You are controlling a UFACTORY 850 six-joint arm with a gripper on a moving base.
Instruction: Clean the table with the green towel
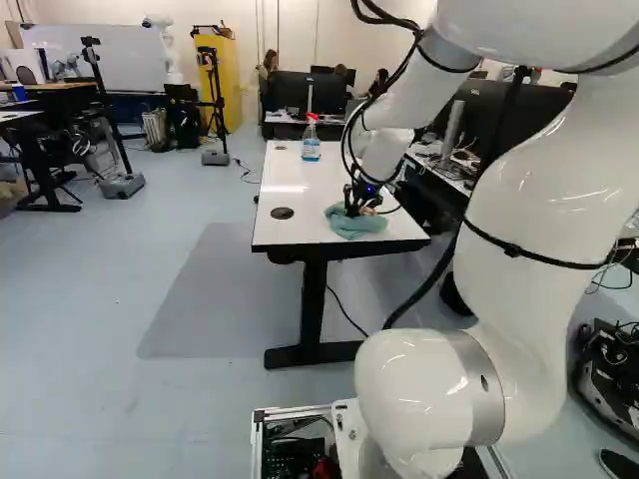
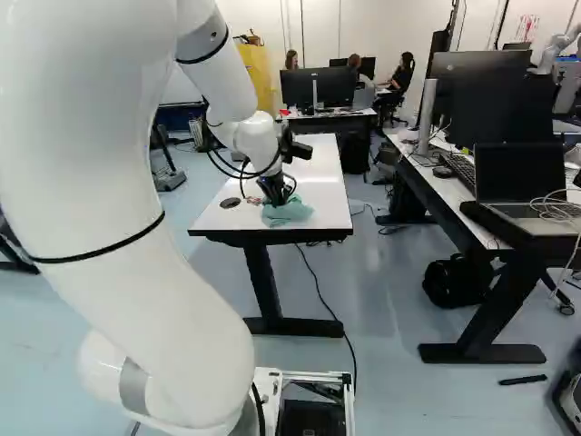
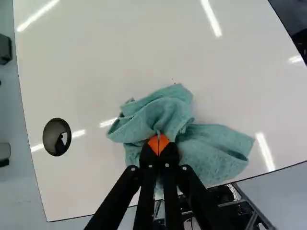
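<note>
Gripper (image 2: 277, 201) pinches green towel (image 3: 211, 151) on white table (image 3: 120, 52), apparently by a fold.

A glossy white tabletop (image 3: 96, 62) gives room to pass ahead of my jaws and to both sides. Folds of crumpled blue-green cloth towel (image 3: 211, 151) crowd close around them. To their left, a round black disc (image 3: 56, 137) sits in the surface. Well ahead, an upright clear spray bottle with blue liquid and red top (image 1: 311, 148) stands in the way.
</note>
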